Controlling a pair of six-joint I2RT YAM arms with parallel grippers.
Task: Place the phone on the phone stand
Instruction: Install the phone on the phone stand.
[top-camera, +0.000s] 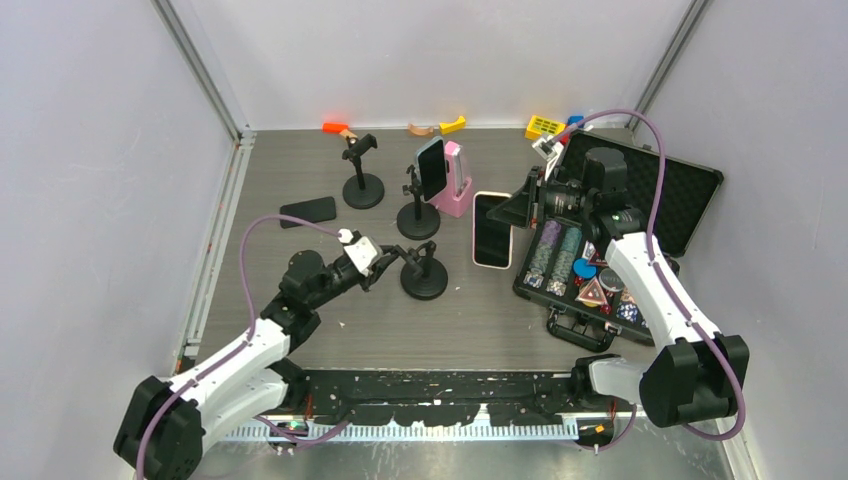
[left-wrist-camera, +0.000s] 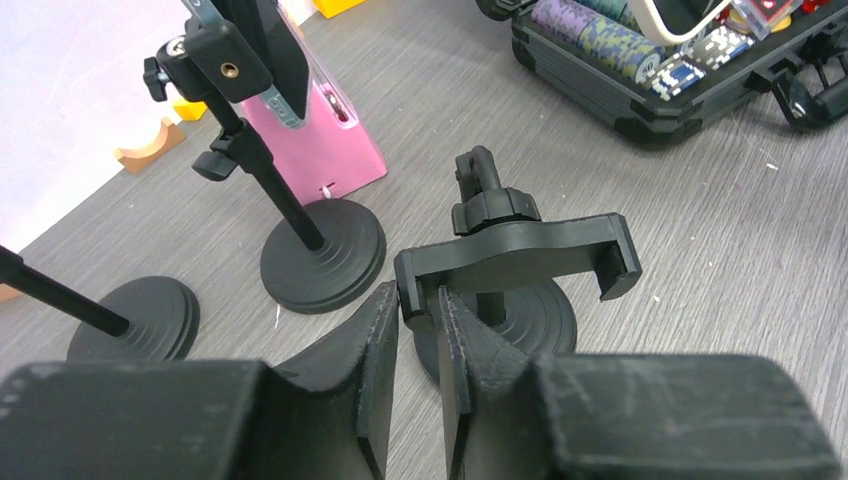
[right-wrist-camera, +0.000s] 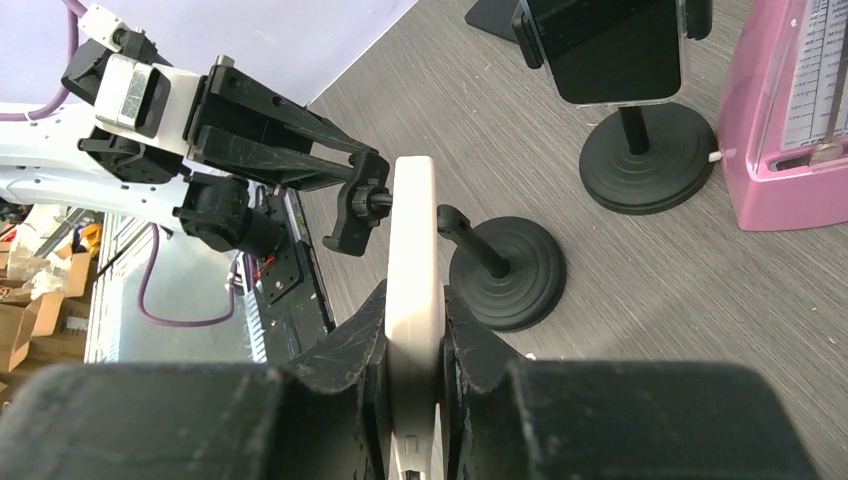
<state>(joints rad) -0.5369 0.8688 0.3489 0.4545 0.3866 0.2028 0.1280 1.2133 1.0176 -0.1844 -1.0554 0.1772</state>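
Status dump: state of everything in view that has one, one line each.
Left gripper: fingers shut on near black phone stand, at its cradle.
Right gripper: shut on white-edged phone, not yet on a stand.
Near black phone stand: upright, empty.
Middle black phone stand: holds dark-screened phone.
Far black phone stand: empty.
Black phone: lying flat, unheld.
Black hard case: lid open.

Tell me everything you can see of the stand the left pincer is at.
The stand is matte black and plastic-looking. It has a round stepped base flat on the table, a short bent neck, a ribbed knob, and a wide cradle with hooked ends, which is empty. The left pincer pinches one end of the cradle. Nothing else touches it.
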